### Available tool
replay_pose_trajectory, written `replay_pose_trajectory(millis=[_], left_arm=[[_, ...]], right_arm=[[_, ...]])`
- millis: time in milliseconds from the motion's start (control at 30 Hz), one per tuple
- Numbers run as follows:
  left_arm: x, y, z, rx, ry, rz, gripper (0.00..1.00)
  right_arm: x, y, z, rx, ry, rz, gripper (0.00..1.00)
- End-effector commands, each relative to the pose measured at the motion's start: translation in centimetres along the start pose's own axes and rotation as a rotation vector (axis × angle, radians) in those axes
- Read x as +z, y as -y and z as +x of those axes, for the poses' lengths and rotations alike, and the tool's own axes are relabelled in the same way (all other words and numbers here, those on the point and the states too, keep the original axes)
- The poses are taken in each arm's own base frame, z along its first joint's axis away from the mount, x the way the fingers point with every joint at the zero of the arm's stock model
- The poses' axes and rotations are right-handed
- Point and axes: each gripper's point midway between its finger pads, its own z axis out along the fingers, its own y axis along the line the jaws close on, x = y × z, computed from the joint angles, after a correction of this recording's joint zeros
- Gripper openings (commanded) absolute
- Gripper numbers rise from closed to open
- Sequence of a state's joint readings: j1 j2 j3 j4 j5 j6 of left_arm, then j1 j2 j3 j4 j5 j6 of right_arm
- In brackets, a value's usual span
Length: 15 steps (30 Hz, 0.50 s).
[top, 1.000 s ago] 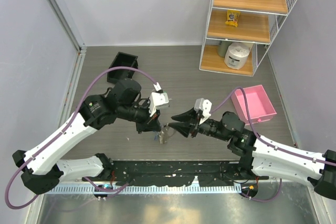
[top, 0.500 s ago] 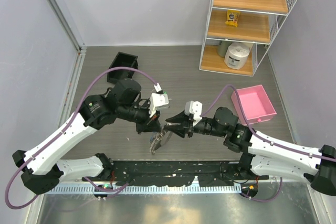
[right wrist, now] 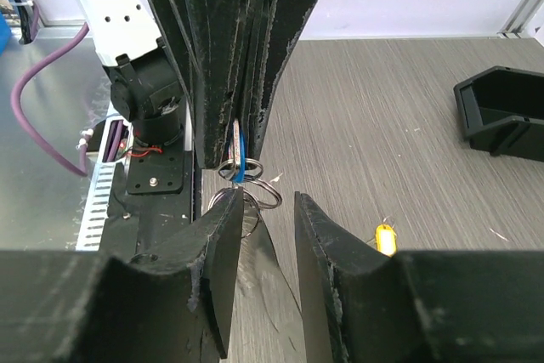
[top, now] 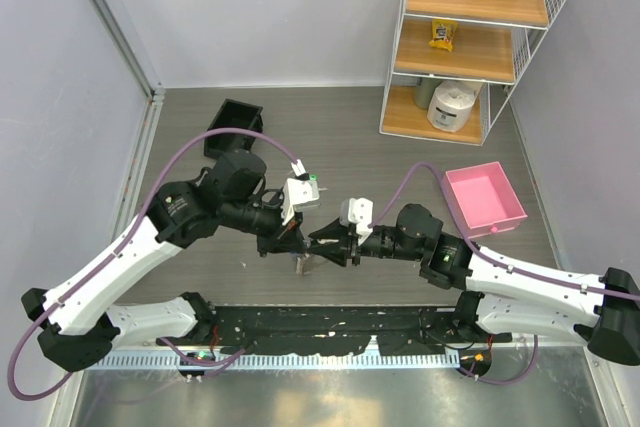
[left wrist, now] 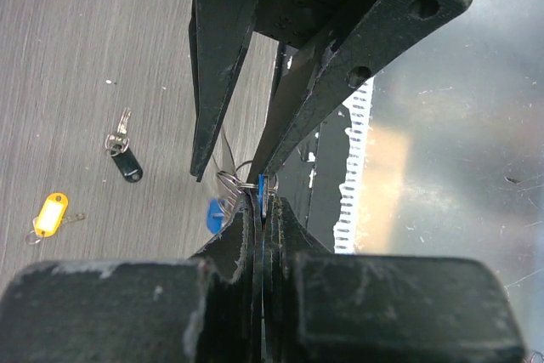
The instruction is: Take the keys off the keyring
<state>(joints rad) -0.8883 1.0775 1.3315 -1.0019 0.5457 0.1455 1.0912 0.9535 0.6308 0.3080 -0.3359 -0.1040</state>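
Freeing the blue-headed key (left wrist: 216,214) calls for the left end effector (left wrist: 262,208), pinched shut on the key's head above the surface (top: 380,162), to hold firm while the half-open right end effector (right wrist: 262,201) closes on the loops, seemingly just at its tips.

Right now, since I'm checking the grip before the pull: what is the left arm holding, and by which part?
The blue-headed key, pinched by its head between the shut jaws; the keyring hangs from it.
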Motion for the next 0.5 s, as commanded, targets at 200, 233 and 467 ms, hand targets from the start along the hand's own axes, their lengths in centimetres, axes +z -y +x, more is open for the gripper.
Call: replay_pose_trajectory(millis=[200,233,467], left_arm=[[-1.3,1.5,-2.3,0.073,0.085,0.050,0.00],[-1.2,1.5,-2.3,0.071,0.081,0.053,0.00],[-1.2,2.3,-2.2,0.073,0.077,0.099,0.00]], right_arm=[[0.4,-0.8,-3.3,-0.056,0.077,-0.054,0.36],[0.4,-0.9,-3.3,-0.059,0.076,-0.057,0.37],[0.2,-0.9,-3.0,-0.074,0.061,-0.059,0.45]])
